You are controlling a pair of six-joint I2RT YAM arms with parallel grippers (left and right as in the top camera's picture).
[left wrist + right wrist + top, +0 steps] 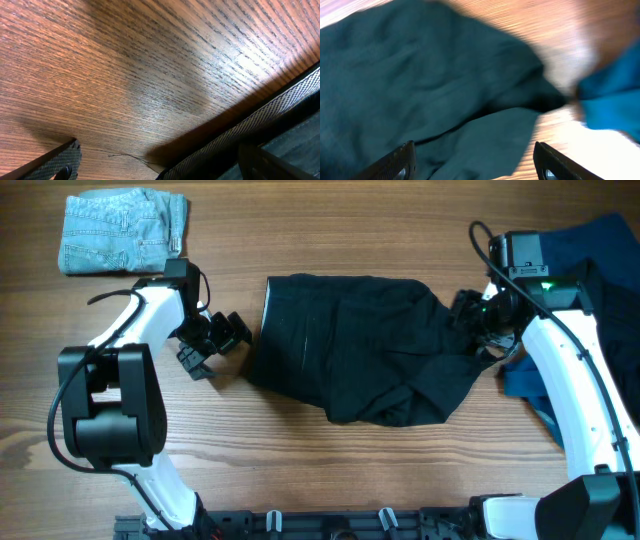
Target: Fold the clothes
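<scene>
Shorts bunched on tabletop; my right fingers spread over them, left fingers spread, empty; should pinch corners, pull flat before folding

Wood-grain table; black rail along near edge.

We see white shells and black joints on the left arm, at nine o'clock, and the right arm, at three o'clock. The left gripper is black, and thin black cables loop along both arms.
</scene>
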